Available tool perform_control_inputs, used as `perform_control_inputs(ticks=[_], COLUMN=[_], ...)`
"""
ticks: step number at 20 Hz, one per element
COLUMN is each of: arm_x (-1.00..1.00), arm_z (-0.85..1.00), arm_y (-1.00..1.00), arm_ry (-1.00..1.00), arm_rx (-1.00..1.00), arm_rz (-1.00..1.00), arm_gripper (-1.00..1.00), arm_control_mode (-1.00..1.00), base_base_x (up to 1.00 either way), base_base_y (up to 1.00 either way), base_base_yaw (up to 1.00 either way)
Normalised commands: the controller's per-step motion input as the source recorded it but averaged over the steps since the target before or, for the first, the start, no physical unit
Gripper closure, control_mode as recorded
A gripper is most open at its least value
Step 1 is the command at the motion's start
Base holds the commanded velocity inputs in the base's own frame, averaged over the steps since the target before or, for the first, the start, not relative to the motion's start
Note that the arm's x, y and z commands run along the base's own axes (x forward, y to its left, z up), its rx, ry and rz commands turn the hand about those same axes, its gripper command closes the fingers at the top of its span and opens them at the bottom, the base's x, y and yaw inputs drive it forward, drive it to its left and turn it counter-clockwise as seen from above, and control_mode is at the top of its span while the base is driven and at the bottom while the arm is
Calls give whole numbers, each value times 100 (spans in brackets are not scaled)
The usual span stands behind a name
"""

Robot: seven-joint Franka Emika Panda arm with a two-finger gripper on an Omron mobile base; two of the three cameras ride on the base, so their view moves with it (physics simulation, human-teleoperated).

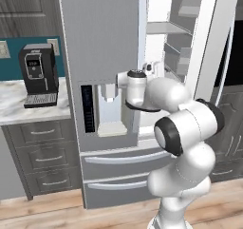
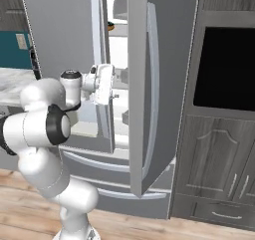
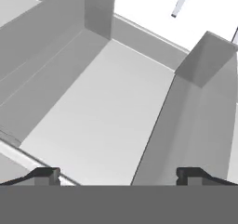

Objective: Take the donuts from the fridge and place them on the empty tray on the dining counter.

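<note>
gripper (image 3: 118,175) spread wide, nothing held, pushed between the fridge (image 1: 102,42) doors, over a bare grey shelf (image 3: 102,121) near its front edge; donuts not visible from here, so their direction from the fingers can't be told

A black boxy coffee machine (image 1: 39,74) is sitting on a white-grey veined marble worktop (image 1: 19,107), backing onto a teal wall (image 1: 14,48). Grey wooden drawers (image 1: 42,159) are sitting beneath. A black oven window (image 2: 224,69) is showing in dark grey cabinetry (image 2: 216,164).
</note>
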Motion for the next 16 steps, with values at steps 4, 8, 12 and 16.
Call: perform_control_inputs(ticks=[4, 8, 12, 16], arm_x=[-18, -85, -100, -98], arm_z=[20, 6, 0, 13], arm_y=[-71, -97, -100, -100], arm_ry=[0, 0, -1, -5], arm_rx=[0, 0, 0, 0], arm_rz=[-4, -10, -15, -12], arm_gripper=[-100, -100, -100, -100], arm_control_mode=[-100, -100, -100, -100], base_base_x=[0, 0, 0, 0], base_base_y=[0, 0, 0, 0], base_base_yaw=[0, 0, 0, 0])
